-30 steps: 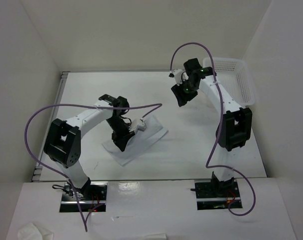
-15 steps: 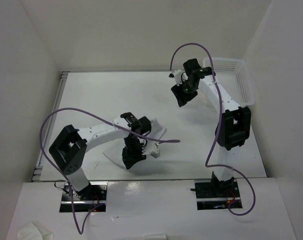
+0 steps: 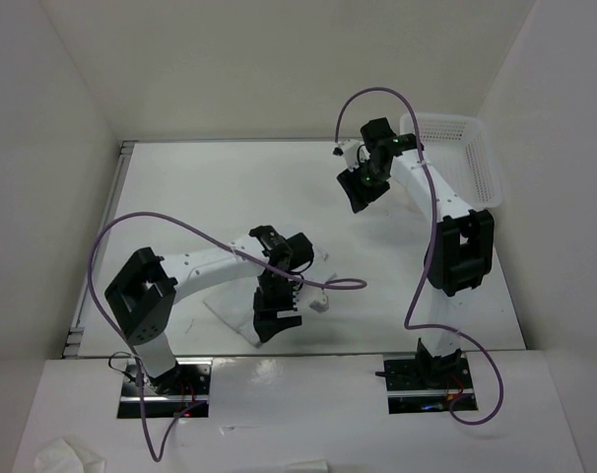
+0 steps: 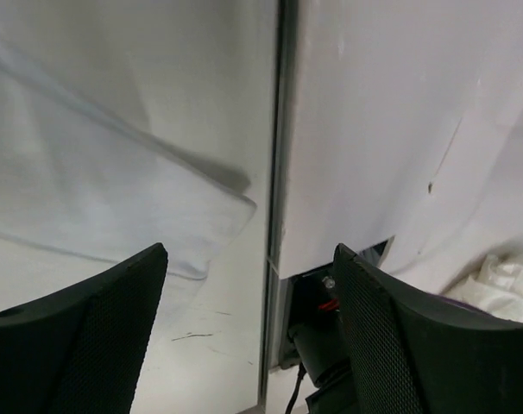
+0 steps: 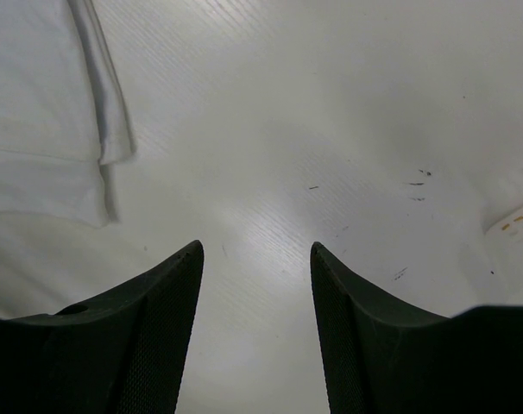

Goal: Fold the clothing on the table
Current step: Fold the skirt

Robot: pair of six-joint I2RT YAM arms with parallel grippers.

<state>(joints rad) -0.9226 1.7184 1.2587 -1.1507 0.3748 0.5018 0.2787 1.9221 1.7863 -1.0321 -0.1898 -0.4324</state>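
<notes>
Overhead view: clothing (image 3: 227,307) lying flat on the table (image 3: 180,197), lower centre of the frame, close to the near edge and largely hidden under the left arm. White edges showing at the lower left of the wrist and again to its right. Left gripper (image 3: 276,325) low over the near side of that cloth, pointing toward the bottom of the frame. Seen from the left wrist: jaws spread wide at the bottom corners of the frame, nothing between them, nothing held. A folded corner of the cloth across the left half of that frame, stopping just short of the grey rail (image 4: 275,129) that runs top to bottom through the middle. Right gripper (image 3: 359,193) in the upper centre-right of the overhead view, over bare table, well apart from the cloth and just left of the basket (image 3: 471,158) in the upper right. Seen from the right wrist: jaws parted about halfway, empty, only tabletop with a few small dark marks between them. In the upper left of that frame, a doubled edge of the white fabric. Purple cables (image 3: 151,232) looping over both arms. A crumpled white wad (image 3: 67,456) at the bottom left corner of the overhead view, off the table.
</notes>
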